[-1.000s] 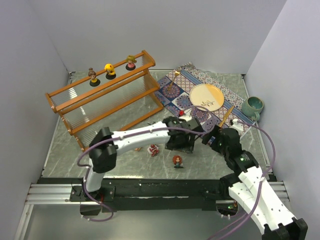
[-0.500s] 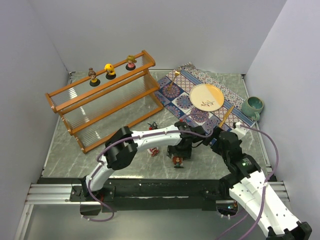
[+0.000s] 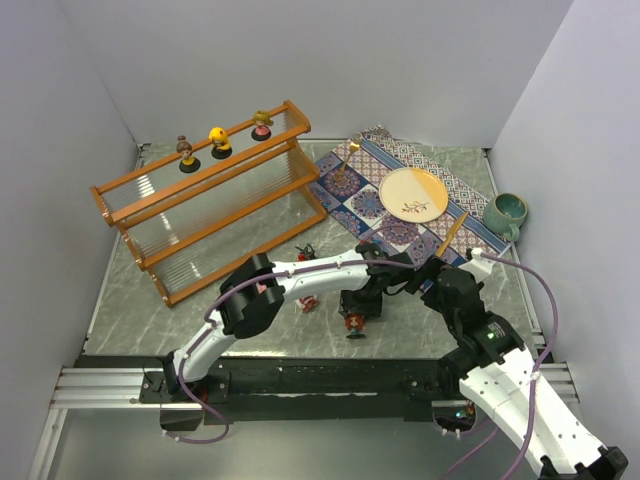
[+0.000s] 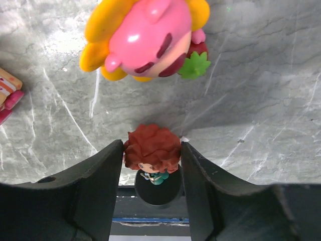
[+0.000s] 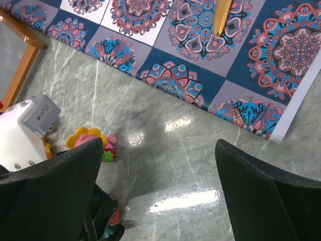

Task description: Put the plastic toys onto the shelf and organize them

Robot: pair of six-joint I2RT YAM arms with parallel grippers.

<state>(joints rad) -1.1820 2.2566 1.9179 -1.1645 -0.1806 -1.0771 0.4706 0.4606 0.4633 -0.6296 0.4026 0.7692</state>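
Observation:
A red-haired doll (image 4: 153, 153) on a round black base stands on the marble table (image 3: 130, 290). My left gripper (image 4: 152, 160) is closing on the doll's head, one finger at each side of the hair. From above, the left gripper (image 3: 357, 303) hangs over the doll (image 3: 354, 322). A pink toy with yellow petals (image 4: 145, 37) lies just beyond, and a striped pink toy (image 3: 308, 302) to the left. A black spiky toy (image 3: 305, 251) sits nearer the shelf (image 3: 215, 195). Three dolls (image 3: 219, 142) stand on its top tier. My right gripper (image 3: 440, 275) hovers open over bare table.
A patterned blue mat (image 3: 365, 200) at the back right carries a round plate (image 3: 413, 193) and a yellow stick (image 3: 450, 232). A teal mug (image 3: 505, 212) stands by the right wall. The arms' rail runs along the near edge.
My left arm came down over the red-haired doll, its fingers narrowing onto the head. My right gripper shifted slightly toward the front.

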